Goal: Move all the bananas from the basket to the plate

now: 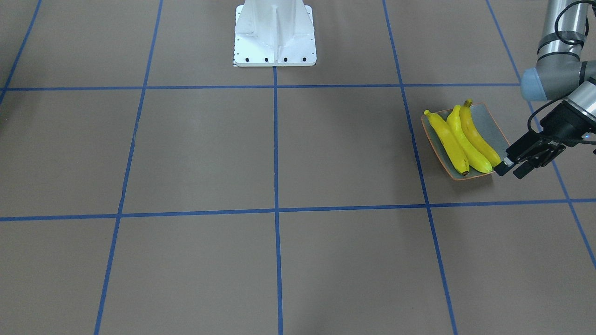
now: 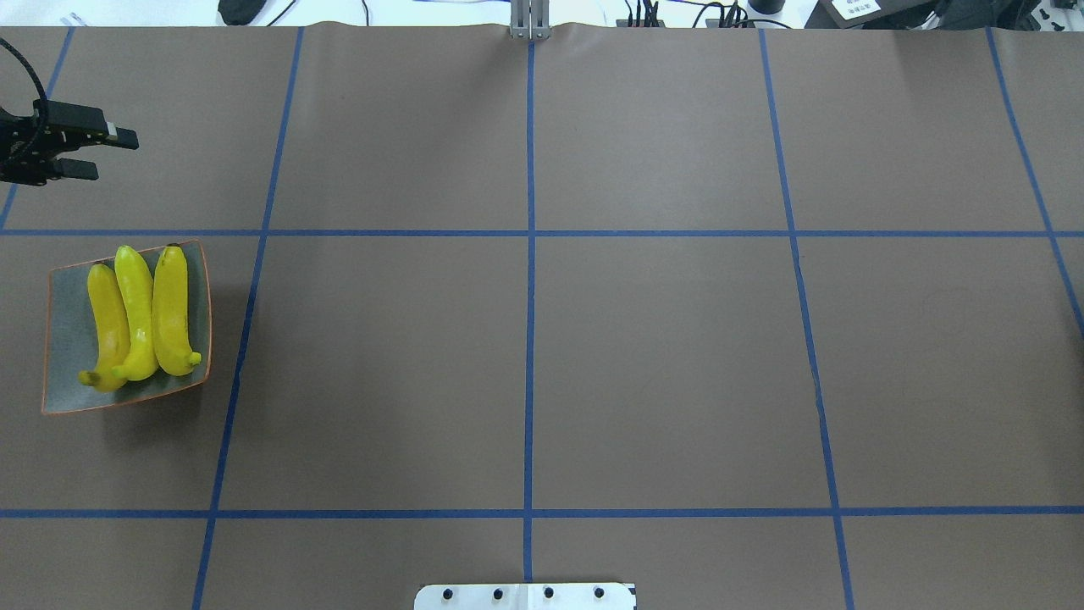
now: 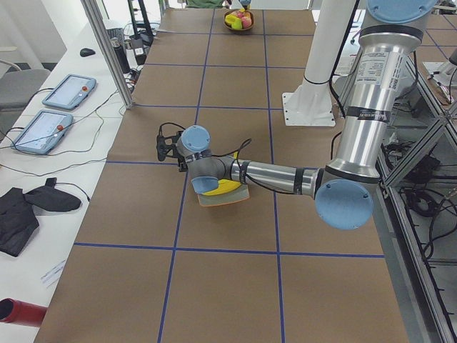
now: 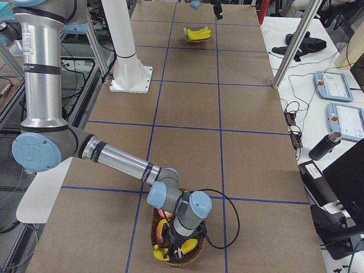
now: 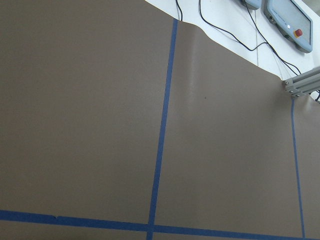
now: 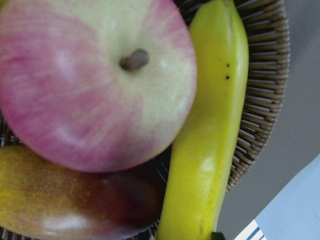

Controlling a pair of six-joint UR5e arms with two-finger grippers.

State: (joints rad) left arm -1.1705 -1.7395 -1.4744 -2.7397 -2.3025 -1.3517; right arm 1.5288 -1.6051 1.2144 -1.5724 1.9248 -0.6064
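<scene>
Three bananas (image 2: 140,313) lie side by side on the plate (image 2: 66,360), at the robot's left end of the surface (image 2: 593,364). The fourth banana (image 6: 215,130) lies in the wicker basket (image 6: 262,100) at the right end. It runs along the basket's wall, with a pink-and-green apple (image 6: 95,80) pressed against its inner side and a red-yellow fruit (image 6: 65,205) beside it.

The right jaws hang low over that basket in the right side view, and I cannot tell whether they are apart or together. The left jaws stand apart and empty, near the plate but clear of it.

The banana looks light and stiff, with a smooth, glossy skin that will probably slip under a loose pinch. The best hold seems to be across its narrow width near mid-length, so that it hangs level. The apple crowds that side, so one jaw has little room, and the apple may roll as the banana lifts.
</scene>
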